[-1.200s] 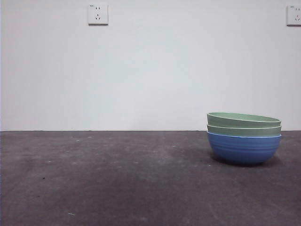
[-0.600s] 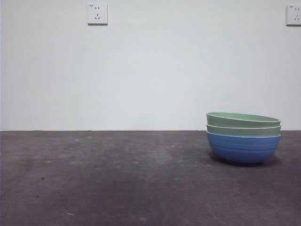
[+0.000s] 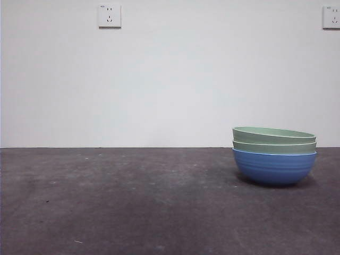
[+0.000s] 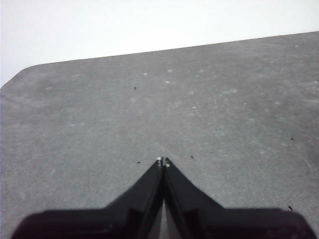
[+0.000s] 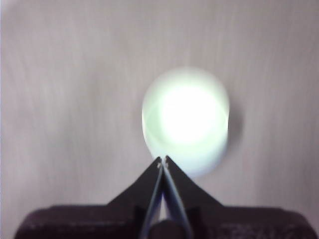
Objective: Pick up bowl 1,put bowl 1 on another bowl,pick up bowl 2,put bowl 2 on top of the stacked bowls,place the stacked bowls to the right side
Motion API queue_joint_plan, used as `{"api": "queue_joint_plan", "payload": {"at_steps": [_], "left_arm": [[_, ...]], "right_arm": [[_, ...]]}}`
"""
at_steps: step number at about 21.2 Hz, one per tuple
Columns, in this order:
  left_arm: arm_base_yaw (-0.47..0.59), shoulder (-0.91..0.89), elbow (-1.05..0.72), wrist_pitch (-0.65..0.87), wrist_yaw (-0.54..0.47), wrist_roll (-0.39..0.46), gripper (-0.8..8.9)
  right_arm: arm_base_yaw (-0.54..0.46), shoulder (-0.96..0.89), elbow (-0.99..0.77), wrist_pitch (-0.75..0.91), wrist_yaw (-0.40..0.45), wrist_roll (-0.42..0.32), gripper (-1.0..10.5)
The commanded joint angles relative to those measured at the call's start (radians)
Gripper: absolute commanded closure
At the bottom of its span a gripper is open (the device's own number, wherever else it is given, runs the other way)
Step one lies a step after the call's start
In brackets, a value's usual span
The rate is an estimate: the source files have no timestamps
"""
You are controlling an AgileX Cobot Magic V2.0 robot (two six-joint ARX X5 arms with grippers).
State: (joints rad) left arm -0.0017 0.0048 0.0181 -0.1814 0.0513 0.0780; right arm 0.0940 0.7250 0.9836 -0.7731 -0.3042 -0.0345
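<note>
From my front camera I see the stacked bowls (image 3: 274,155) standing on the dark grey table (image 3: 133,202), toward the right side of the picture and just in front of the line where the table meets the white wall (image 3: 170,79). At the bottom of the stack is the blue bowl (image 3: 274,168), faintly ridged, sitting flat on the table with a soft shadow around its base. Nested in it are two pale green bowls: the lower green bowl (image 3: 274,147) shows only a band above the blue rim, and the top green bowl (image 3: 273,135) sits in it slightly tilted, its rim higher on the left than on the right. No arm appears in this view. My right wrist camera looks down on the stack as a blurred, washed-out pale disc (image 5: 185,122), with the right gripper (image 5: 162,160) above it and apart from it, its two black jaws pressed together at the tips and holding nothing. My left wrist camera shows the left gripper (image 4: 163,161) over bare table away from the bowls, its jaws likewise closed tip to tip and empty. On the wall behind the stack I see two white sockets, one (image 3: 109,15) high to the left of the bowls and one (image 3: 331,17) high above and slightly to their right.
</note>
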Motion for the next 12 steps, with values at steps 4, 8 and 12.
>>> {"api": "queue_joint_plan", "payload": {"at_steps": [4, 8, 12], "left_arm": [[0.003, -0.003, -0.014, 0.001, 0.002, -0.005, 8.17], [0.003, -0.003, -0.014, 0.001, 0.002, -0.005, 8.17], [0.003, -0.003, -0.014, 0.001, 0.002, -0.005, 8.17]], "right_arm": [[-0.088, -0.298, -0.446, 0.439, -0.028, 0.0, 9.4], [-0.087, -0.476, -0.679, 0.594, -0.025, 0.002, 9.4], [-0.086, -0.571, -0.777, 0.599, 0.037, 0.007, 9.4]]}}
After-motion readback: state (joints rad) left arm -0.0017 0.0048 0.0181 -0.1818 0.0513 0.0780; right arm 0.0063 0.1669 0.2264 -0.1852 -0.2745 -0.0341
